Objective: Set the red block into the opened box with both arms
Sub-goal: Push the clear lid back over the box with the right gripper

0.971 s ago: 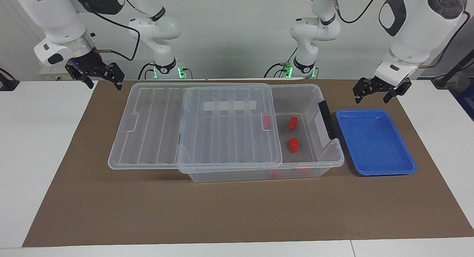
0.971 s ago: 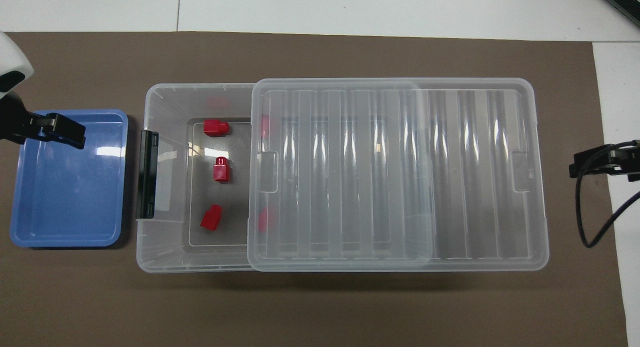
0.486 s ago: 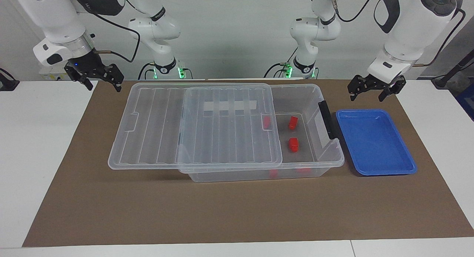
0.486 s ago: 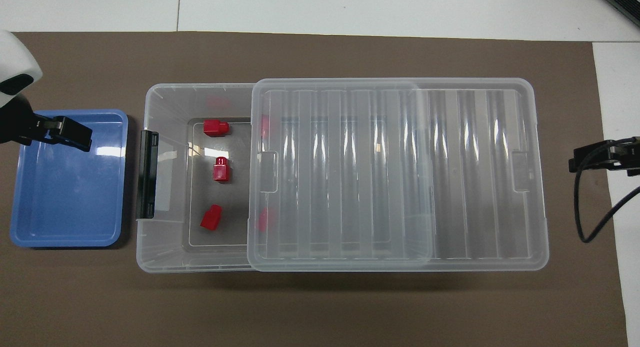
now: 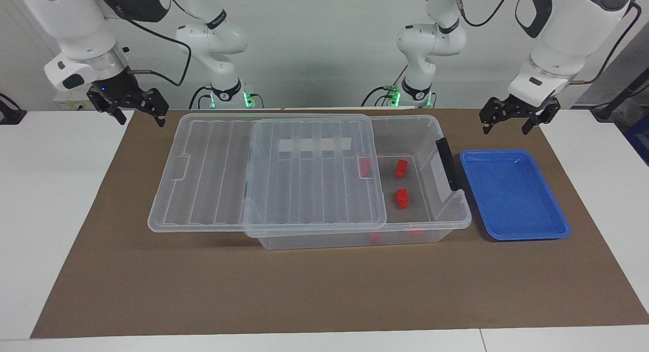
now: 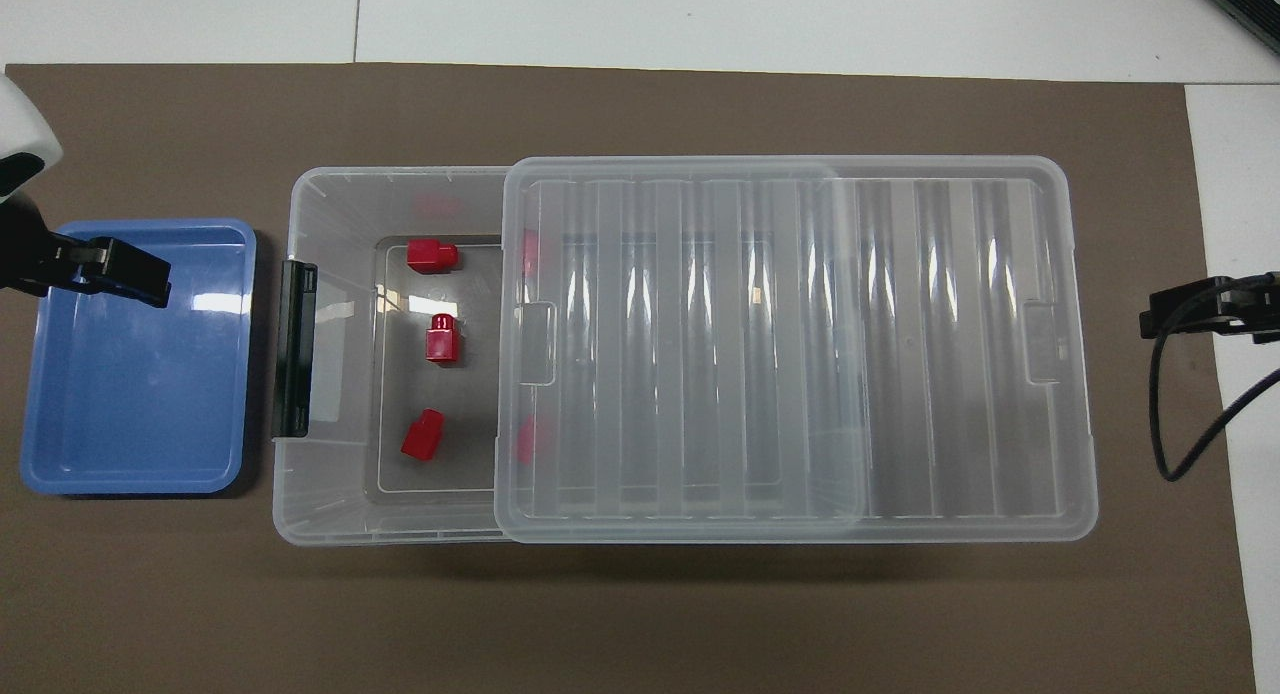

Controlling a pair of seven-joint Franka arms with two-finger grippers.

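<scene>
Seemingly done, the box (image 5: 431, 134), its lid (image 5: 263, 174) slid aside, holds red blocks (image 5: 401, 198) on its floor beside an emptied blue tray (image 5: 512, 195), while left gripper (image 5: 519, 118) and right gripper (image 5: 133, 106) hover spread, empty-handed.

arms (image 5: 76, 32): we see white rounded shells, black joint patches | cables: black, looped along links | grippers (image 5: 519, 119): black, two-fingered | bases: green lights; one wrist: blue light
</scene>
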